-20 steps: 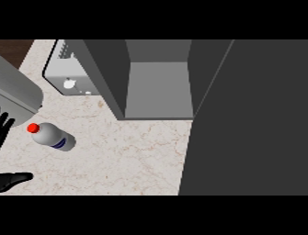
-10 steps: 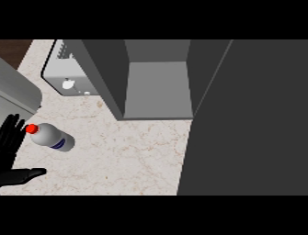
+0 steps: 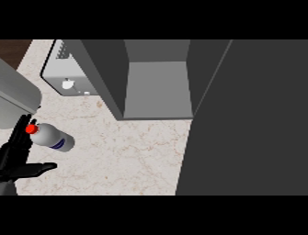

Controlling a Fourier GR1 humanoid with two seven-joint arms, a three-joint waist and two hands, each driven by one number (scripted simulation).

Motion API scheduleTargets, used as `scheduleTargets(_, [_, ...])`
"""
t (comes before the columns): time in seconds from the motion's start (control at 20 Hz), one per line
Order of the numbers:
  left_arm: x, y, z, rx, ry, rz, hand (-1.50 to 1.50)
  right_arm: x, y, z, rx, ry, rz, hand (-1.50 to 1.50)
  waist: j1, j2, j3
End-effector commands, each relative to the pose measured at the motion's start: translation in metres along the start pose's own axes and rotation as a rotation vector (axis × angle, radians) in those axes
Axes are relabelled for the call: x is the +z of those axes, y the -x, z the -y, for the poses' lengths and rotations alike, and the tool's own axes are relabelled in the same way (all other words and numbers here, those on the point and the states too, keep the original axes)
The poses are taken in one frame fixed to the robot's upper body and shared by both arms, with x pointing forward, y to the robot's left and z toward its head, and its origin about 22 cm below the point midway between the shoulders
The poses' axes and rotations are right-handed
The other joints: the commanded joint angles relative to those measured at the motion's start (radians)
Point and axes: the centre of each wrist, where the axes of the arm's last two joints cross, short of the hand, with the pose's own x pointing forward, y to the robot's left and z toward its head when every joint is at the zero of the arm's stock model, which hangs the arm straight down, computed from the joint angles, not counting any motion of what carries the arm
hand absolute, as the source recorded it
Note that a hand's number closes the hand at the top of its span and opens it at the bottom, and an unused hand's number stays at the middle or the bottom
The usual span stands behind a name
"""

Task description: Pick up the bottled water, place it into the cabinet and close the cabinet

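We are in the reach that opens the task: the bottled water (image 3: 50, 137) stands upright on the marble counter (image 3: 122, 156), near the left edge, red cap on top, with nothing holding it. Our left hand (image 3: 12, 158) sits just left of it, fingers stretched straight toward the far side and the thumb sticking out to the right; the fingertips reach up alongside the cap, though we cannot tell whether they touch it. The hand is spread open and holds nothing. Our right hand does not show. The cabinet (image 3: 155, 87) stands open at the far centre, its grey inside bare, its dark door (image 3: 258, 119) swung out along the right. Next, we judge, the hand must close round the bottle before any lift. Against the earlier frames, the hand has come inward from the left edge and closer to the bottle, turning so the fingers now line up by the cap; the bottle and cabinet have not moved.
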Motion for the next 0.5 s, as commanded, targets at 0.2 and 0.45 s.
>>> scheduleTargets(0.2, [-0.007, 0.023, -0.001, 0.016, -0.017, 0.038, -1.5, 0.015, -0.018, 0.003, 0.042, 0.034, 0.042, -1.5, -0.003, 0.002, 0.0])
scheduleTargets(0.45, [-0.024, 0.02, 0.007, 0.045, -0.018, 0.076, -1.5, 0.015, -0.019, -0.004, 0.039, 0.048, 0.048, -1.5, -0.002, 0.001, 0.0])
